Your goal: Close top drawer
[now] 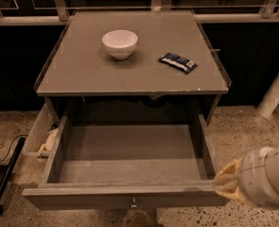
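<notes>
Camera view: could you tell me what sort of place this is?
Likely an office or lab: speckled floor, grey cabinet with top drawer open, bowl and snack packet on top. Tool at drawer's front-right corner.
</notes>
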